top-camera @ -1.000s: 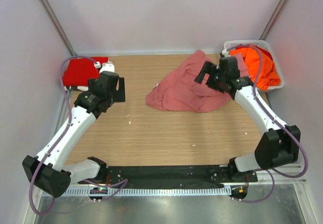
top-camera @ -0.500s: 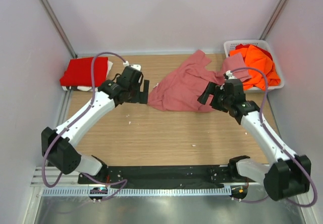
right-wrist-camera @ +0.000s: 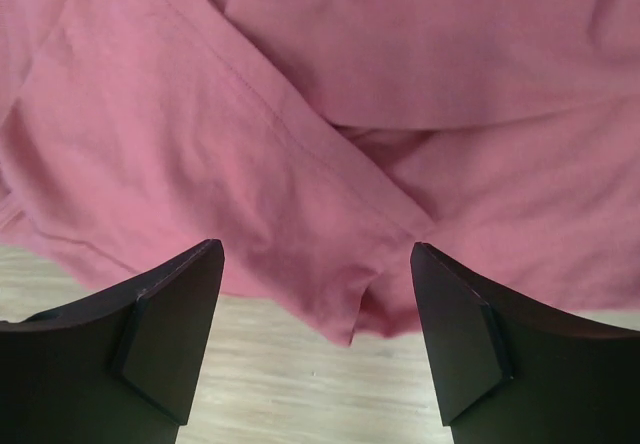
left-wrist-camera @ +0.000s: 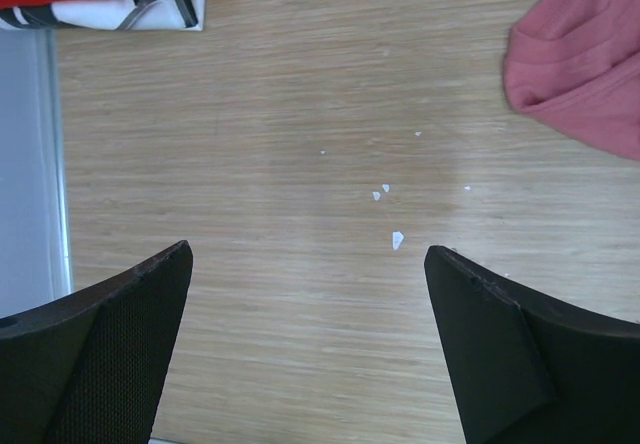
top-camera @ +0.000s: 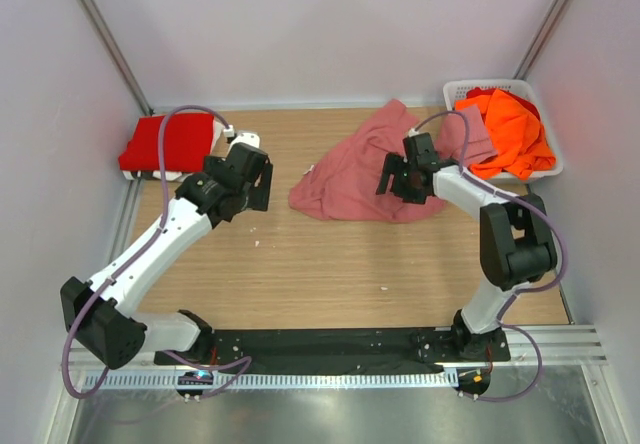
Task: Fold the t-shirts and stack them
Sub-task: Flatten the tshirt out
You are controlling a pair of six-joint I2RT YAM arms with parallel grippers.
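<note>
A dusty rose-pink t-shirt (top-camera: 345, 169) lies crumpled on the wooden table, right of centre, with one part draped toward the basket. My right gripper (top-camera: 392, 179) is open and empty just above the shirt's near right edge; the right wrist view shows the pink cloth (right-wrist-camera: 330, 114) between the jaws. My left gripper (top-camera: 262, 186) is open and empty over bare wood, left of the shirt, whose edge shows in the left wrist view (left-wrist-camera: 585, 74). A folded bright red t-shirt (top-camera: 165, 142) lies at the far left. Orange t-shirts (top-camera: 510, 129) fill the basket.
A white lattice basket (top-camera: 465, 88) stands at the far right corner. A white printed cloth (left-wrist-camera: 120, 12) lies under the red t-shirt. Small white crumbs (left-wrist-camera: 396, 239) lie on the wood. Grey walls close in on three sides.
My left gripper pulled back left, away from the pink shirt's edge. My right gripper moved down and left onto the shirt's near right part, the arm folding in. The shirt stayed where it was.
</note>
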